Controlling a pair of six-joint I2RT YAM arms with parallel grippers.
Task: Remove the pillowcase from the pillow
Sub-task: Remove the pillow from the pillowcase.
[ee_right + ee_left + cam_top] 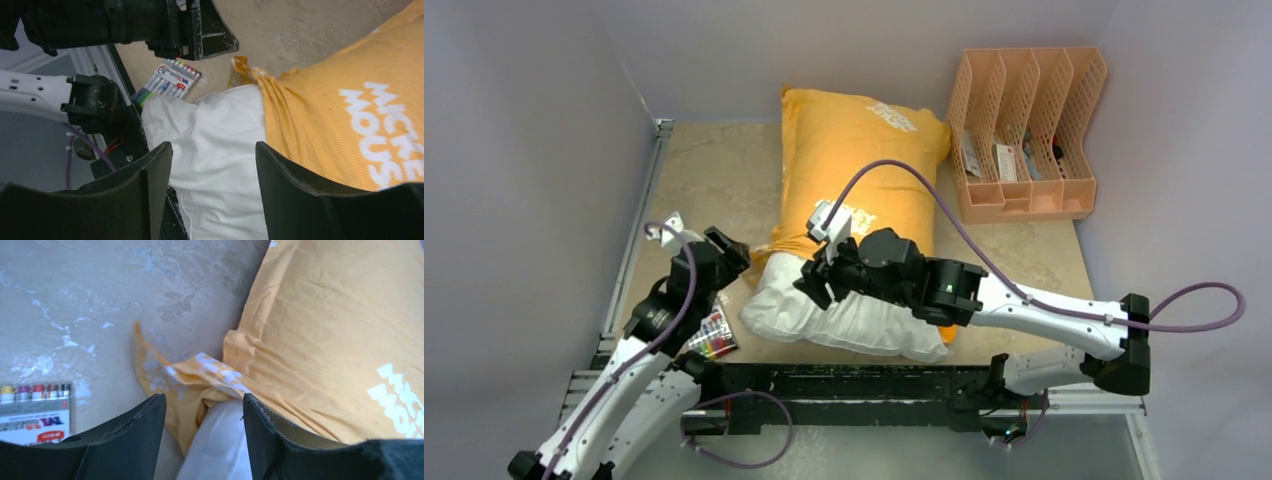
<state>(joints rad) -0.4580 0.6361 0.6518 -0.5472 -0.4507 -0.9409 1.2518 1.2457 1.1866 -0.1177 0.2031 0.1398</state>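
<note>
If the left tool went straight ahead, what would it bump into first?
Probably the bunched edge of the pillowcase, straight ahead of the left tool, or the pillow just below it; depth is unclear.

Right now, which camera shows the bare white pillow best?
Right wrist: the pillow fills the frame's middle, out of the pillowcase. Top external shows it partly under the right arm; left wrist catches only a sliver.

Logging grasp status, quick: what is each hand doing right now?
Left hand: open, holding nothing, facing the bunched edge of the pillowcase.
Right hand: open, holding nothing, over the exposed pillow.
</note>
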